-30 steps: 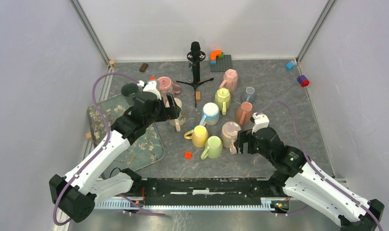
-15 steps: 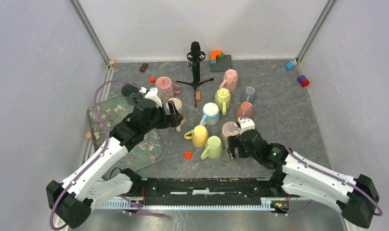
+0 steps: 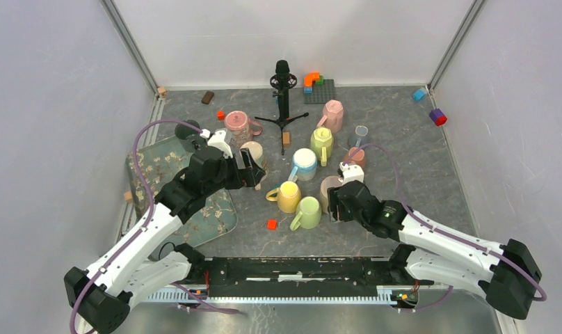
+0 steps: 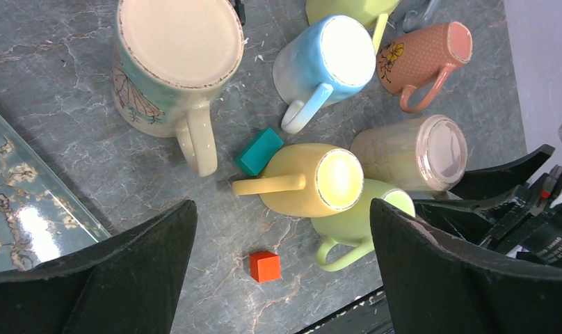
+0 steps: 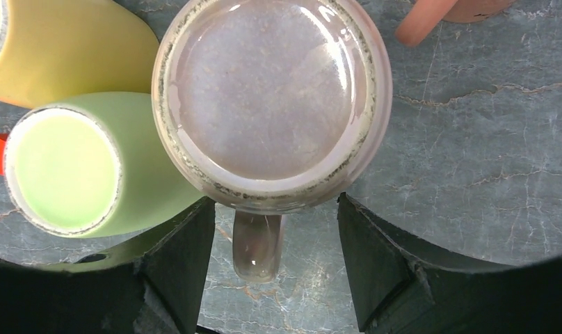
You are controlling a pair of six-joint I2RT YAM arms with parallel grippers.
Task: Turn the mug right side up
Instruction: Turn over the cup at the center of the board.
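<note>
Seen from above, a grey marbled tabletop (image 3: 403,139) sits boxed in by plain white walls (image 3: 285,35), with a floral-patterned tray (image 3: 215,209) at its left and a black microphone stand (image 3: 283,90) towards the back. The pale pink glazed mug (image 3: 328,186) stands base-up among a crowd of mugs, the right gripper (image 3: 334,205) at its near side. From the left wrist, the left gripper (image 4: 282,209) hangs spread wide and empty above a yellow ceramic mug (image 4: 313,181), a teal block (image 4: 259,150) and a small orange cube (image 4: 264,266). From the right wrist, parted fingers flank the pink mug's handle (image 5: 256,243), clasping nothing; a lime green mug (image 5: 76,167) crowds just beside it.
</note>
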